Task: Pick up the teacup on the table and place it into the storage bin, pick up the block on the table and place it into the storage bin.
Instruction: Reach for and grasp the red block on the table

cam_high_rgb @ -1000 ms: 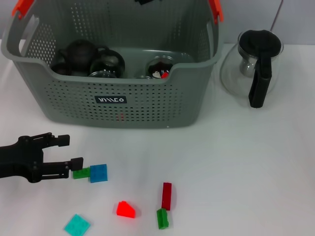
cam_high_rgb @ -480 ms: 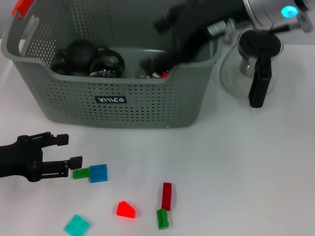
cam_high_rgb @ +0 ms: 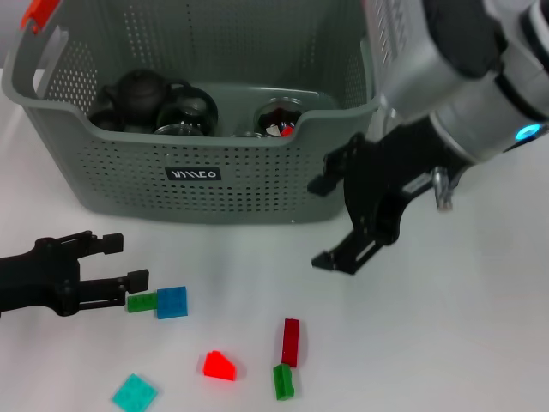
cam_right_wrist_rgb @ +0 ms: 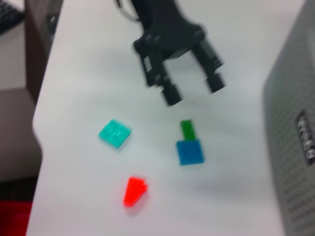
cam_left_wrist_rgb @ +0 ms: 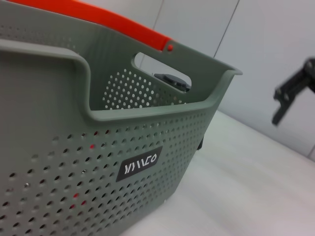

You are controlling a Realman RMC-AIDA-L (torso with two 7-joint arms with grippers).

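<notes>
The grey-green storage bin (cam_high_rgb: 257, 184) stands at the back and fills the left wrist view (cam_left_wrist_rgb: 98, 162). Inside it lie a glass teacup (cam_high_rgb: 279, 116), another glass cup (cam_high_rgb: 187, 110) and a dark teapot (cam_high_rgb: 137, 90). On the table in front, a green block (cam_high_rgb: 141, 301) touches a blue block (cam_high_rgb: 171, 302). My left gripper (cam_high_rgb: 124, 261) rests open just left of the green block, also seen from the right wrist (cam_right_wrist_rgb: 189, 91). My right gripper (cam_high_rgb: 324, 221) hangs open and empty above the table, in front of the bin's right corner.
More blocks lie near the front edge: a bright red one (cam_high_rgb: 219, 366), a teal one (cam_high_rgb: 134, 392), a dark red one (cam_high_rgb: 291, 341) and a second green one (cam_high_rgb: 283, 381). My right arm (cam_high_rgb: 455, 77) covers the table's back right.
My right arm has come from above the bin and swung down and forward over the table, now covering the glass pot. The left gripper has barely moved.
</notes>
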